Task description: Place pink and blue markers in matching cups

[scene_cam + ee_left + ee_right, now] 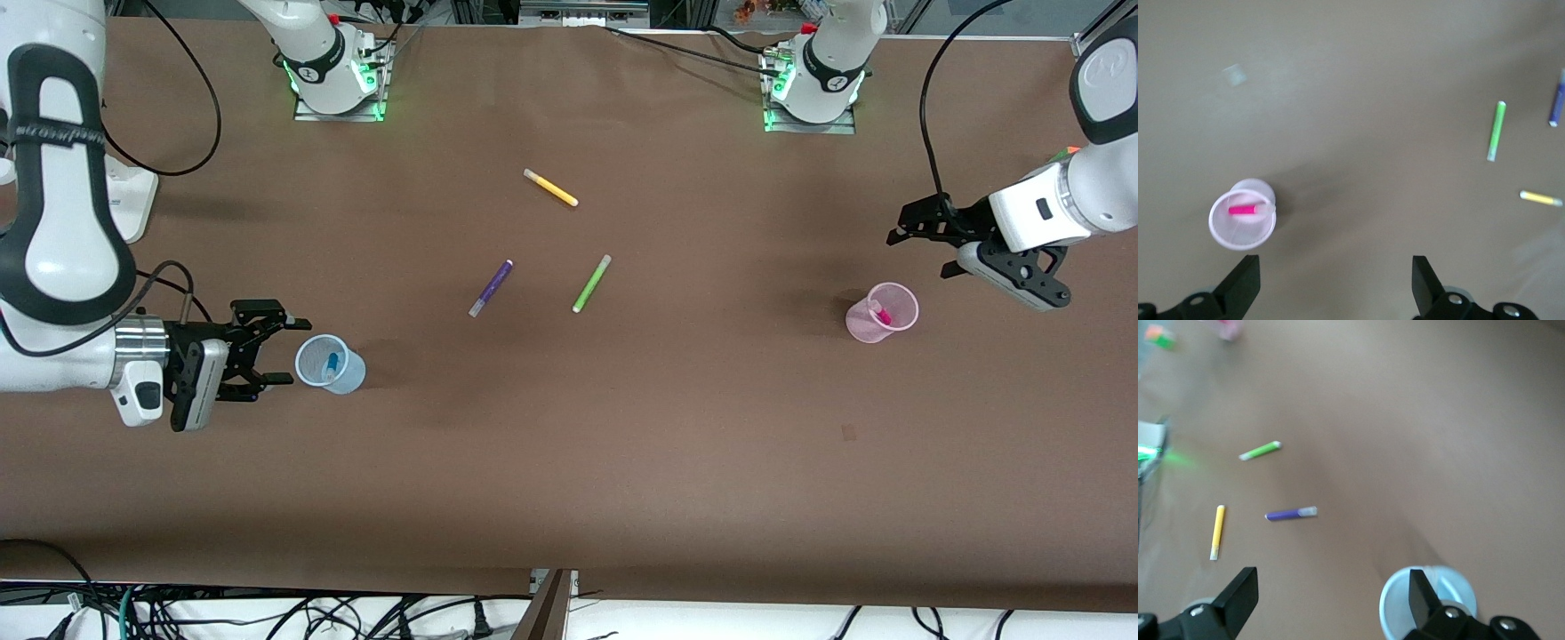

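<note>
The blue marker [332, 363] stands inside the pale blue cup [329, 364] toward the right arm's end of the table. The pink marker [883, 315] lies inside the pale pink cup [882, 313] toward the left arm's end. My right gripper [298, 350] is open and empty, well above the blue cup's rim; in the right wrist view [1328, 593] the cup [1395, 610] sits by one finger. My left gripper [918, 252] is open and empty, above the table close to the pink cup. The left wrist view [1336, 277] shows that cup [1238, 230] with the pink marker [1243, 209] in it.
Three loose markers lie mid-table: a purple one [491, 288], a lime-green one [591, 283] and a yellow one [550, 188] nearer the bases. They also show in the left wrist view, green [1497, 130], and the right wrist view, purple [1290, 514].
</note>
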Controlling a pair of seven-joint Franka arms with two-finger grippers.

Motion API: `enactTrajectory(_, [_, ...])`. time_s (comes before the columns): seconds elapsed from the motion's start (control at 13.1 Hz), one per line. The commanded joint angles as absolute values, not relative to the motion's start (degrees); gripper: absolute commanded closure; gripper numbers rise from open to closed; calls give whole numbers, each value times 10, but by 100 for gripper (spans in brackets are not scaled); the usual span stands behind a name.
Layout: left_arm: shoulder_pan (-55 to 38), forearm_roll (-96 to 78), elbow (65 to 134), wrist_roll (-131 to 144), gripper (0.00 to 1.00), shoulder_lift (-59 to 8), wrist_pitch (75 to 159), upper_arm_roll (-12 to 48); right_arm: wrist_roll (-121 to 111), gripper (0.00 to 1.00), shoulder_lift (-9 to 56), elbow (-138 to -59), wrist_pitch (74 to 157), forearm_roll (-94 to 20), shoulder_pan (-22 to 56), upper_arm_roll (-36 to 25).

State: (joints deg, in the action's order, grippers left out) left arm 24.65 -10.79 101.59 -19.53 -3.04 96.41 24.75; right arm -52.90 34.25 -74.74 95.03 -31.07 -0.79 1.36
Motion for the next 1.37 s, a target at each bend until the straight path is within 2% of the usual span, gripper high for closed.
enactTrajectory(0.0, [247,-42,970,-67,0,-38,932,294,-364,0,350,-709,926,-258,8,12])
enactTrajectory(0.23, [246,-11,939,33,0,-40,908,329,-216,0,342,-677,876,-190,11,12])
enactTrajectory(0.46, [244,19,925,39,0,-42,897,332,-118,0,330,-643,808,-112,22,11])
enactTrajectory(0.61, [229,32,925,39,0,-44,896,331,-71,0,298,-651,800,-50,34,11])
enactTrajectory(0.91, [227,32,925,39,0,-46,896,332,27,0,169,-805,811,0,32,24])
enactTrajectory(1.29, [207,32,925,34,0,-43,900,325,28,0,41,-915,866,2,14,24])
